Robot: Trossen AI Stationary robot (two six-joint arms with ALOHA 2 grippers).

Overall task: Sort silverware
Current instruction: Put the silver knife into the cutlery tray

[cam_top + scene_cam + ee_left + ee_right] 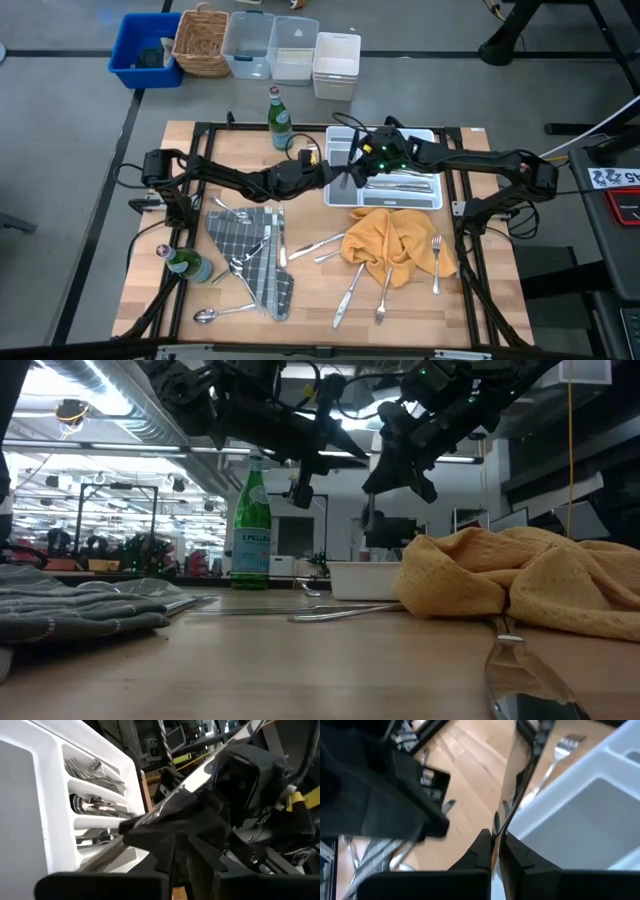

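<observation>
High view shows the pale wooden counter [310, 300] with a black frame round it, both dark arms reaching in so they meet near the far middle. Biggest loose thing is the crumpled mustard-yellow cloth [392, 242] on the right half, then the grey checked cloth [252, 255] on the left half. At the far side, right of centre, sits the white compartmented plastic tray [433, 200].

The silverware [383, 296] is split up: some forks, spoons and knives are already in the tray compartments (left wrist view shows forks in one slot and spoons in the next), while the rest is loose on the counter. A few pieces lie on and beside the grey cloth, a spoon near the front left corner, several pieces between the two cloths and in front of the yellow one, and one fork just right of it.

Two green glass bottles: one upright at the far edge [277, 118], one near the left edge [186, 265].

Left tool [322, 172] hangs at the tray's left edge, fingers nearly pressed together on nothing. Right tool [357, 168] is right next to it over the tray's left end, fingers pinched on a thin metal strip [520, 785].
</observation>
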